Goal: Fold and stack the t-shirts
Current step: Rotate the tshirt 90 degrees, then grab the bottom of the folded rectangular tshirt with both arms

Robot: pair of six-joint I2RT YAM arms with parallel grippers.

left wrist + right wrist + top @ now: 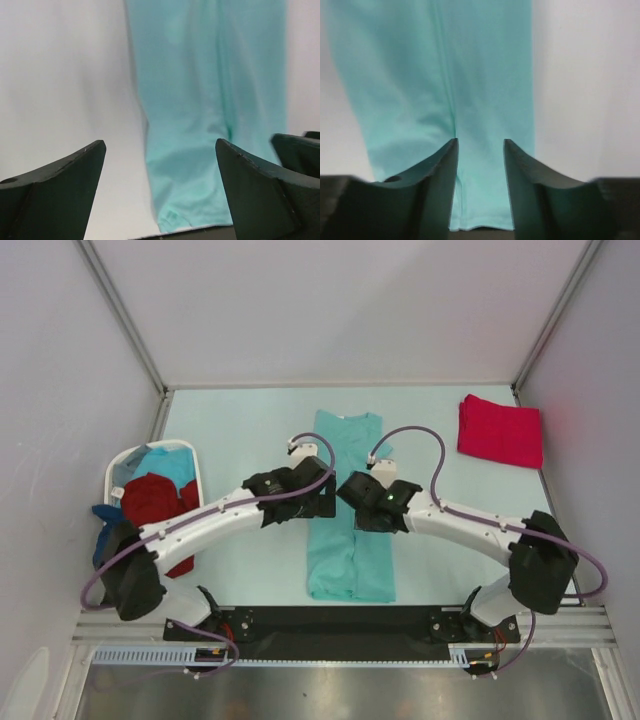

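Beneath the left gripper (160,150) and right gripper (480,145), both parted and empty, the limp, lightweight teal t-shirt (350,560) looks best pinched at its near hem corners.

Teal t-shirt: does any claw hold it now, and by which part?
Nothing is held. The left claw and the right claw both stand open above the teal t-shirt, which lies flat.
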